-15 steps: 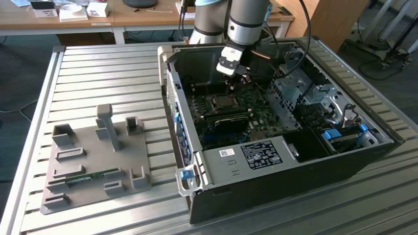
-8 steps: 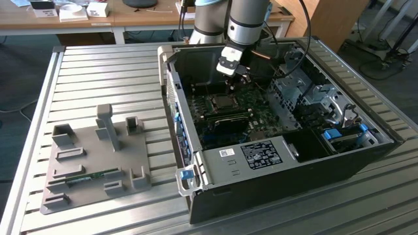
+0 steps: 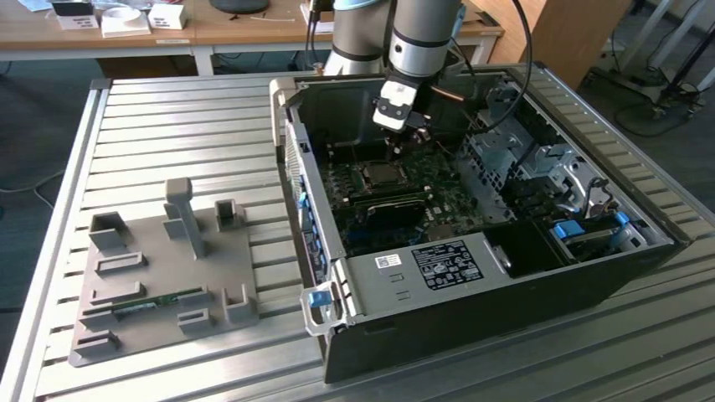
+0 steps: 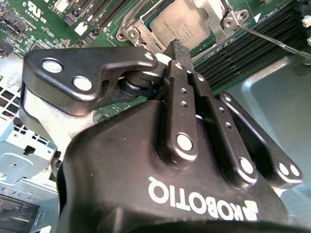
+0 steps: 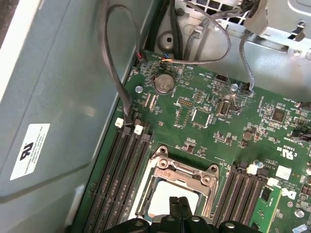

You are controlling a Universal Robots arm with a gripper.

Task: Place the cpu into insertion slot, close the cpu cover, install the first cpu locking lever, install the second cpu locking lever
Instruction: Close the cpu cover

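Ribbed aluminium table point(image 3: 167, 117), wooden desk point(image 3: 223, 33) at the far side, carries an open computer case point(image 3: 470, 301). On its green motherboard point(image 5: 204, 97) the cpu point(image 4: 177, 22) lies framed by the cpu cover point(image 5: 187, 170). Just above it is the gripper point(image 5: 176, 200), fingers pressed together.

In the exterior view a case point(image 3: 470, 310) lies open on a table point(image 3: 167, 126), with a fixture point(image 3: 146, 276) at eight o'clock from it and a desk point(image 3: 223, 29) at twelve, behind. Inside lies the motherboard point(image 3: 447, 197), with the slot point(image 3: 377, 174) toward its ten o'clock and the gripper point(image 3: 418, 132) just above. In both wrist views the cpu point(image 4: 182, 24) sits in the slot with the cover point(image 5: 187, 170) down around it — memory slots point(image 5: 121, 170) flank both sides.
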